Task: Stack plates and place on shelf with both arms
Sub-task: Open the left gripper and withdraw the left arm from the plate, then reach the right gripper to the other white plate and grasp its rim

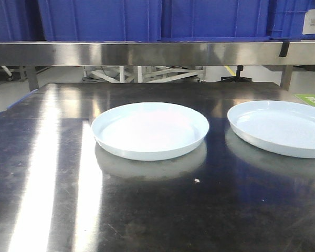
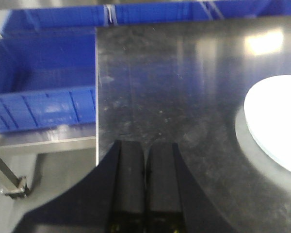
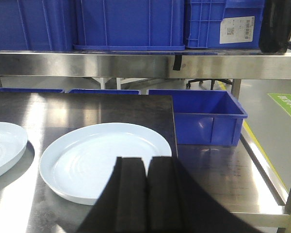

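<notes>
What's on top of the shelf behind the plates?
Blue crates sit side by side on the shelf. Their walls hide whatever is inside them.

Warehouse-like workshop: steel shelf (image 3: 136, 64), blue crates (image 3: 131, 24), barcode label (image 3: 237, 29).

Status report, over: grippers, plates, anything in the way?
Left gripper shut, empty. Right gripper shut, empty. Left plate and right plate apart on table, unstacked. Blue crates sit on the shelf behind.

Blue crates (image 1: 147, 18) line up high beyond the far edge of the dark table (image 1: 147, 210), with an open blue crate (image 3: 208, 114) lower off its right edge, near a green floor marking (image 3: 285, 104).
</notes>
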Available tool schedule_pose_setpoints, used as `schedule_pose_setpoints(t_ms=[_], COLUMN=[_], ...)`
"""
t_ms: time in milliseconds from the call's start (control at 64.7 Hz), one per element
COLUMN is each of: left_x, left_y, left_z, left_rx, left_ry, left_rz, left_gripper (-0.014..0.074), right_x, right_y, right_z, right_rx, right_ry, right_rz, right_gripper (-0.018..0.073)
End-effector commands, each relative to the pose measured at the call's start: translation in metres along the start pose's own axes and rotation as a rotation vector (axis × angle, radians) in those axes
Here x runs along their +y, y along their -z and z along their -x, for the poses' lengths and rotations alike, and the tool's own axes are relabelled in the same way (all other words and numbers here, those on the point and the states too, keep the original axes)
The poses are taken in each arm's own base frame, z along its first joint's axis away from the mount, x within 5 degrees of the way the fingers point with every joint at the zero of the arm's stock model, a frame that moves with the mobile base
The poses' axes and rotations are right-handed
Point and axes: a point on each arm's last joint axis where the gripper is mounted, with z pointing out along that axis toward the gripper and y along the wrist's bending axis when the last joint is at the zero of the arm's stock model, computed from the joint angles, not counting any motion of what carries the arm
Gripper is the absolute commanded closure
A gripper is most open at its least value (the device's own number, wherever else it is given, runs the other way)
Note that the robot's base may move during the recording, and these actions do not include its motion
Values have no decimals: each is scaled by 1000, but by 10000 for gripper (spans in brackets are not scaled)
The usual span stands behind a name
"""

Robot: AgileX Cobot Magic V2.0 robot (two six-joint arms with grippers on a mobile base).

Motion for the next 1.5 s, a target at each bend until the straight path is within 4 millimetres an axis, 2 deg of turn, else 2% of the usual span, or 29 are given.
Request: schedule_pose_setpoints(t_ms=[0,170,247,402,1160,1268,1484], left_x=[2,1,1,0,0,0,0], left_y=[20,52,69,87,86,85,85], left_z=[5,-14,-13,-14,-16,-17,-17], left_rx=[-174,-308,-393,-486,-488,-484,-484], left_ry=[6,-67,-111,-114,-64,-63,-63], left_rz=[24,42,59,65,48,48,48], left_gripper=[514,514,514,514,514,514,514], right_x=[-1,-1,-1,-1,-1,-1,3], right_y=[2,2,2,2,3,4,2], right_z=[10,10,10,10,15,23,47], right_rx=[-110,-110,-110,-110,-162,-157,-20], right_ry=[4,4,4,4,5,5,6], right_rz=[-11,-11,-11,-11,-17,-11,14], right_gripper=[510,510,510,510,510,510,510])
